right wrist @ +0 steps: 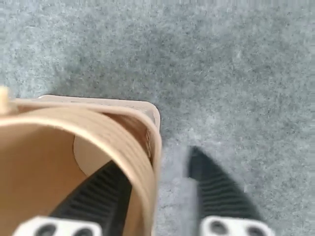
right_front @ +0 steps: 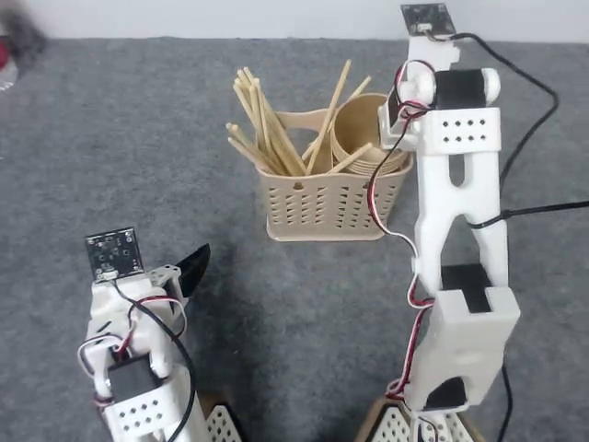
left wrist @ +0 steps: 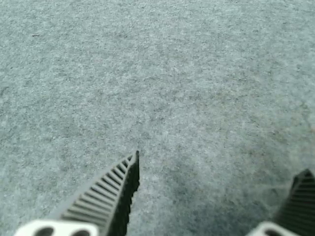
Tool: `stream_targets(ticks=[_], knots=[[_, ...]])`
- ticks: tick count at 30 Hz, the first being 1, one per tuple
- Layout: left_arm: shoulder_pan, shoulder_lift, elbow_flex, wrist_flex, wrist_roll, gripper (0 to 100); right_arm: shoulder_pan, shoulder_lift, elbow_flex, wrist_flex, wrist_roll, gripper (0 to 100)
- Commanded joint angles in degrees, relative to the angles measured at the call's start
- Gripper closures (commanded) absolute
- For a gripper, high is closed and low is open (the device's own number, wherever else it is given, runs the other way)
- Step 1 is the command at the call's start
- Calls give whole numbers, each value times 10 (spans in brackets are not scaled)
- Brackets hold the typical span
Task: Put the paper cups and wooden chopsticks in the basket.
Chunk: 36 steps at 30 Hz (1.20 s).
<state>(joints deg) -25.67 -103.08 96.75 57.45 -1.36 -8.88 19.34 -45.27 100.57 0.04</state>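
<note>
High view: found paper cups (right_front: 363,138) and wooden chopsticks (right_front: 267,129) standing in the basket (right_front: 327,207) near the tabletop's (right_front: 110,138) far edge, open room around. Left wrist view: saw left fingers (left wrist: 113,196) spread over tabletop. Right wrist view: saw right fingers (right wrist: 216,191) spread astride a cup's wall, pinching nothing; judged a straight-up withdrawal safest.

Soft, even light covers the grey felt tabletop (right_front: 138,138). A faint shadow darkens it just beside the beige slotted plastic basket (right_front: 327,207).
</note>
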Motion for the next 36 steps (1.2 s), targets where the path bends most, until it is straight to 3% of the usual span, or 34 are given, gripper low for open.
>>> stream_targets(ticks=[1, 7, 10, 17, 20, 23, 26, 30, 36], knots=[[4, 0, -2, -3, -4, 555, 4, -103, -80, 18, 40, 669], [4, 0, -2, -4, -4, 555, 7, -261, -113, 21, 82, 835], [4, 0, -2, -4, -4, 555, 21, -351, -62, 22, 83, 997], [4, 0, -2, -3, -4, 555, 29, -601, 305, 13, 84, 987], [8, 3, -2, -1, -4, 564, 29, -675, 527, -106, 133, 983], [73, 0, -2, 15, -56, 712, 29, -732, 668, -242, 185, 983], [140, -1, -4, 18, -142, 975, 29, -791, 762, -307, 194, 983], [123, -1, -4, -23, -167, 964, 31, -851, 898, -340, 193, 986], [103, -1, -5, -47, -138, 990, 139, -931, 1081, -474, 114, 983]])
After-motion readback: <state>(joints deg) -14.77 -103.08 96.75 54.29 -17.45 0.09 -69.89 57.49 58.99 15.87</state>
